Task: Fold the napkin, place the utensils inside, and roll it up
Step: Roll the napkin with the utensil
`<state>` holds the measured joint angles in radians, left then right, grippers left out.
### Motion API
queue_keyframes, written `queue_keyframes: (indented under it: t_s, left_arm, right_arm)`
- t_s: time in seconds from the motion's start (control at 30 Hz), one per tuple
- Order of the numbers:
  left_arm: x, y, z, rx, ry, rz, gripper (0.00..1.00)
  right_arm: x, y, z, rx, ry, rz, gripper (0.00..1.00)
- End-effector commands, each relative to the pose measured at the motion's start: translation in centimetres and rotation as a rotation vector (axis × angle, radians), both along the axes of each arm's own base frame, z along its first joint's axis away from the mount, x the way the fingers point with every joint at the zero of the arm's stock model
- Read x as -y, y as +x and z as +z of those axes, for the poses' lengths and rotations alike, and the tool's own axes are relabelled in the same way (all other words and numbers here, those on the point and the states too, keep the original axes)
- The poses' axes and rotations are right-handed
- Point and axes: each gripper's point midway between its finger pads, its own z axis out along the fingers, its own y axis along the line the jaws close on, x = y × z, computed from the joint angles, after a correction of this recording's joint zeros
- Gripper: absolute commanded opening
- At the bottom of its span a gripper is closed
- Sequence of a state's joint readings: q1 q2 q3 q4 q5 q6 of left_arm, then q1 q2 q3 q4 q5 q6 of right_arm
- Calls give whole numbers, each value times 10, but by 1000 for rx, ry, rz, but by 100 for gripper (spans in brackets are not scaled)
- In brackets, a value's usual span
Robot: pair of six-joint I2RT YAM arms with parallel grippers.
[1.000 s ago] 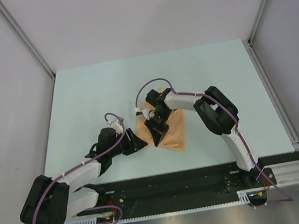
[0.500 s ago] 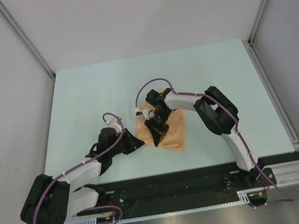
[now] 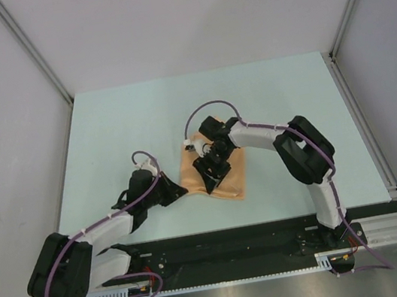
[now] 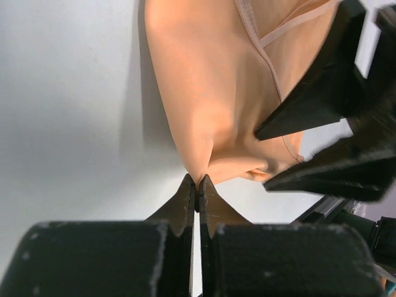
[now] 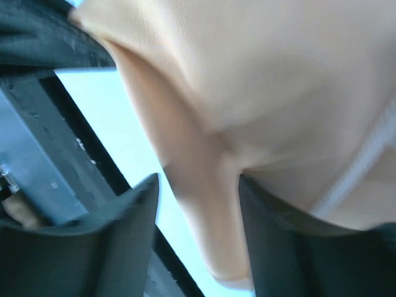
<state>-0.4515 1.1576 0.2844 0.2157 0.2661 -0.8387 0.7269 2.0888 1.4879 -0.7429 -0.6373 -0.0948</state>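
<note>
Puckering softly, the sheeny peach napkin [image 4: 204, 93] bunches in the clamped left pincer [image 4: 197, 187].

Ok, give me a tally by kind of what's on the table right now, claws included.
napkin: 1
claws: 2, the left claw and the right claw
utensils: 0 visible
total: 3

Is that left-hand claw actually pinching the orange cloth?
Yes, in the left wrist view the left gripper has its fingertips pressed together on a pulled-up edge of the napkin.
</note>
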Motion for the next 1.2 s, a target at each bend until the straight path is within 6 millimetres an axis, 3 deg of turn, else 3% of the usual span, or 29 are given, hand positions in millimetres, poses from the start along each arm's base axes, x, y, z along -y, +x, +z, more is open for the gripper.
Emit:
queue_keyframes:
  t_s: [0.0, 0.03, 0.1, 0.13, 0.2, 0.27, 0.3, 0.47, 0.67, 0.9, 1.17]
  left_arm:
    - [1, 17, 19, 38, -33, 31, 0]
    - [1, 17, 19, 34, -35, 29, 0]
    - [2, 18, 21, 36, -42, 26, 0]
    - [3, 18, 21, 34, -45, 23, 0]
    - [3, 17, 21, 29, -51, 20, 0]
    - [3, 18, 22, 29, -58, 22, 0]
    - [3, 18, 23, 30, -60, 21, 0]
    - [0, 18, 25, 34, -58, 26, 0]
    - [-2, 19, 27, 39, -53, 28, 0]
    - [-4, 20, 28, 41, -52, 31, 0]
    - [-5, 21, 29, 43, -52, 33, 0]
  right_arm:
    - [0, 18, 27, 227, 40, -41, 62]
    - [3, 10, 30, 250, 41, -37, 66]
    - [1, 19, 34, 355, 43, -69, 73]
    - [-5, 11, 36, 395, 47, -49, 74]
    - [-5, 16, 43, 531, 44, -77, 81]
    - [-15, 9, 49, 630, 57, -72, 81]
    - [-11, 17, 49, 706, 12, -104, 81]
    - [-18, 20, 47, 859, -24, -132, 80]
    - [-23, 10, 36, 968, -87, -105, 73]
    - [-28, -6, 23, 963, -77, -45, 71]
    - [-25, 3, 4, 997, -147, -49, 62]
